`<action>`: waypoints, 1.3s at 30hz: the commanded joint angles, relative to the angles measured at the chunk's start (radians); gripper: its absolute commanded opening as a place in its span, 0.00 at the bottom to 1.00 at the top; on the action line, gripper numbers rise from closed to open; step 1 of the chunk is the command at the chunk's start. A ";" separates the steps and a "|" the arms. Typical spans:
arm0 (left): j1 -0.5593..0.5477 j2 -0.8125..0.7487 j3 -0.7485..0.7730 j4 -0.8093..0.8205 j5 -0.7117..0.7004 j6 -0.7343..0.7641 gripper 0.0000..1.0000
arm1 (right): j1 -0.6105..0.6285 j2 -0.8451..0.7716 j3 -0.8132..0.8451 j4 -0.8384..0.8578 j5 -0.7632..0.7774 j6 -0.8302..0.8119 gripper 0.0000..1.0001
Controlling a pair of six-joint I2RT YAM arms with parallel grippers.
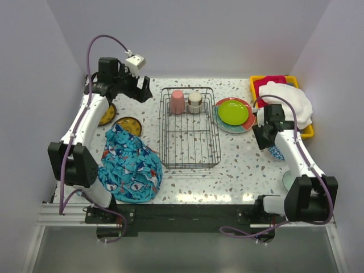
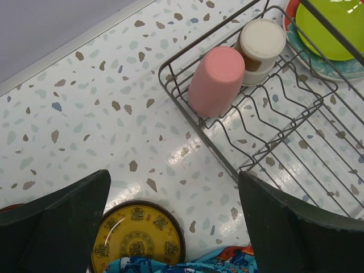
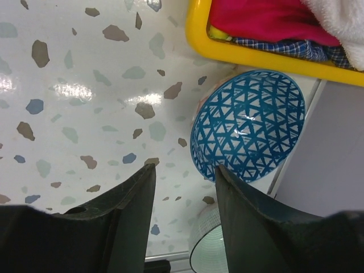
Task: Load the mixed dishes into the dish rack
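Because it sits mid-table point(image 1: 239, 165) between both arms, the rack point(image 1: 189, 136) is within reach of either one. Its wavy dividers are bare, so none of the plates is loaded yet. Left of it lies a crumpled cloth point(image 1: 129, 165), which is no part of the job. At the far right a yellow tray point(image 1: 255, 83) holds towels.

Just right of the rack, the lime plate point(image 1: 234, 111) is stacked on the teal plate point(image 1: 223, 124), so the top one probably has to come off first. A yellow plate point(image 2: 136, 242) lies flat on the left, its near edge tucked under the cloth. Another lies farther left, partly hidden by the arm.

By the tray, the blue bowl point(image 3: 247, 125) stands upright. The mint bowl point(image 3: 213, 256) is nearer the right base, mostly out of view.

In the rack's far end the pink cup point(image 2: 216, 79) and cream cup point(image 2: 260, 48) stand side by side, apparently mouth-down to drain. That leaves the dividers free.

Spread wide and empty, the left gripper point(image 2: 173, 222) hangs above the table between the rack and the yellow plate. Parted more narrowly and also empty, the right gripper point(image 3: 185, 210) hovers just beside the blue bowl, likely lining up on its rim.
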 commanded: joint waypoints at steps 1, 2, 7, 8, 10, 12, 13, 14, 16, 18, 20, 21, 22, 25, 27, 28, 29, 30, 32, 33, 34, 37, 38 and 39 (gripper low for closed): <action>-0.010 -0.021 0.049 0.041 0.048 -0.042 0.99 | -0.026 0.064 -0.010 0.088 0.003 -0.039 0.48; -0.011 -0.030 0.043 0.044 0.048 -0.042 0.99 | -0.028 0.078 -0.010 0.094 0.000 -0.037 0.47; -0.020 -0.062 0.019 0.052 0.034 -0.036 0.99 | -0.028 0.141 -0.007 0.123 0.003 -0.020 0.41; -0.023 -0.065 0.013 0.052 0.033 -0.036 0.99 | -0.029 0.169 -0.005 0.126 0.007 -0.022 0.40; -0.025 -0.074 0.006 0.052 0.033 -0.037 0.99 | -0.039 0.198 0.002 0.130 0.011 -0.022 0.37; -0.027 -0.080 0.000 0.053 0.029 -0.034 1.00 | -0.045 0.232 0.010 0.116 0.009 -0.019 0.29; -0.025 -0.083 -0.001 0.053 0.028 -0.034 1.00 | -0.046 0.239 0.012 0.113 0.012 -0.017 0.26; -0.027 -0.085 -0.001 0.053 0.022 -0.031 1.00 | -0.046 0.252 0.008 0.111 0.017 -0.016 0.22; -0.027 -0.088 -0.004 0.055 0.019 -0.028 1.00 | -0.048 0.258 0.005 0.105 0.041 -0.017 0.21; -0.027 -0.088 -0.006 0.056 0.017 -0.028 1.00 | -0.048 0.262 -0.001 0.093 0.058 -0.022 0.19; -0.027 -0.087 -0.006 0.061 0.019 -0.028 1.00 | -0.049 0.262 -0.010 0.085 0.096 -0.026 0.19; -0.027 -0.085 -0.004 0.063 0.020 -0.031 1.00 | -0.049 0.250 -0.016 0.090 0.113 -0.031 0.20; -0.027 -0.082 -0.004 0.069 0.026 -0.036 1.00 | -0.049 0.244 -0.022 0.097 0.127 -0.035 0.21; -0.028 -0.077 -0.003 0.079 0.037 -0.048 1.00 | -0.051 0.212 -0.039 0.120 0.150 -0.065 0.10; -0.030 -0.074 -0.001 0.078 0.040 -0.048 1.00 | -0.051 0.206 -0.031 0.104 0.139 -0.075 0.00; -0.031 -0.073 0.002 0.078 0.042 -0.048 1.00 | -0.052 0.194 -0.025 0.088 0.132 -0.077 0.00; -0.034 -0.073 0.002 0.075 0.040 -0.046 1.00 | -0.052 0.183 -0.006 0.036 0.104 -0.081 0.00; -0.034 -0.073 0.005 0.075 0.042 -0.046 1.00 | -0.051 0.166 0.007 0.003 0.081 -0.089 0.00; -0.036 -0.073 0.011 0.069 0.054 -0.042 1.00 | -0.051 0.096 0.048 -0.103 0.038 -0.121 0.00; -0.036 -0.073 0.011 0.066 0.062 -0.040 1.00 | -0.049 0.069 0.068 -0.142 -0.003 -0.127 0.00; -0.036 -0.071 0.009 0.060 0.075 -0.033 1.00 | -0.049 0.027 0.093 -0.178 -0.031 -0.138 0.00; -0.037 -0.067 -0.006 0.061 0.083 -0.034 1.00 | -0.039 -0.009 0.208 -0.287 -0.141 -0.183 0.00; -0.036 -0.067 -0.015 0.066 0.083 -0.037 1.00 | -0.034 -0.012 0.273 -0.333 -0.179 -0.202 0.00; -0.036 -0.067 -0.033 0.078 0.080 -0.042 1.00 | -0.032 -0.012 0.309 -0.352 -0.228 -0.209 0.00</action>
